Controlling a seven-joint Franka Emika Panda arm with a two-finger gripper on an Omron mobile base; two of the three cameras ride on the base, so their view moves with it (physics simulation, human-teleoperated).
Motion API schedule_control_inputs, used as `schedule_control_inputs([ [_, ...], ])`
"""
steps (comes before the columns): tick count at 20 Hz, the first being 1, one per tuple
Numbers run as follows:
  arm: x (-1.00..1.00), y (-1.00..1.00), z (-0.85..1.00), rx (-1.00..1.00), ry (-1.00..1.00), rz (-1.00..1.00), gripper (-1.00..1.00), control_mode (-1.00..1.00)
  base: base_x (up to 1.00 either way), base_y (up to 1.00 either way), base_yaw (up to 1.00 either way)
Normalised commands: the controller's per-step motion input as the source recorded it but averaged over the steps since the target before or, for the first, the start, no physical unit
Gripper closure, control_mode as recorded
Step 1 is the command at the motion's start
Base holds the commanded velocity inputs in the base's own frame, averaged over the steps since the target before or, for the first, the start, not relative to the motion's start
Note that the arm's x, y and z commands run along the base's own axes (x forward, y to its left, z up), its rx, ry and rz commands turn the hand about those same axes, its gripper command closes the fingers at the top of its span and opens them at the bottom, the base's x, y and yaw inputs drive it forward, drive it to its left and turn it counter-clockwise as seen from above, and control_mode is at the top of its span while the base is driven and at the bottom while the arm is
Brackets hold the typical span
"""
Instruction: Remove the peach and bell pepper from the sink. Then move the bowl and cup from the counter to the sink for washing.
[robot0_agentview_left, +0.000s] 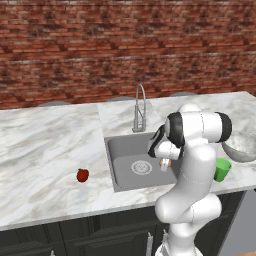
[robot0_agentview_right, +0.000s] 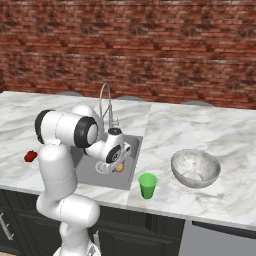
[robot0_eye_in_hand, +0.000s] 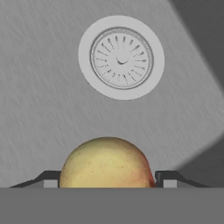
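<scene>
Squarely between the tool (robot0_eye_in_hand: 107, 178) tips, the peach (robot0_eye_in_hand: 106, 162), above the sink (robot0_eye_in_hand: 39, 109) floor.

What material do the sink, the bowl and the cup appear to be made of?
The sink: probably brushed steel, matte grey with fine streaks around the drain. The bowl: likely metal or glazed ceramic, silvery outside, mottled whitish inside. The cup: seemingly plastic, uniform bright green without gloss.

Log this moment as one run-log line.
gripper: jaws either side of peach, grasp unclear | peach: over sink | bell pepper: on counter | bowl, cup: on counter
</scene>
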Motion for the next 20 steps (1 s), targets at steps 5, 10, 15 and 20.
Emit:
schedule_control_inputs([
  [5, -0.16, 0.0, 0.32, 0.02, 0.0, 0.01, 1.0, -1.0, 0.0, 0.0, 0.0],
  [10, -0.25, 0.0, 0.3, 0.01, 0.0, 0.01, 1.0, -1.0, 0.0, 0.0, 0.0],
  [15, -0.3, 0.02, 0.28, 0.01, -0.01, 0.02, 1.0, -1.0, 0.0, 0.0, 0.0],
  [20, -0.27, 0.07, 0.31, 0.01, -0.02, 0.02, 1.0, -1.0, 0.0, 0.0, 0.0],
])
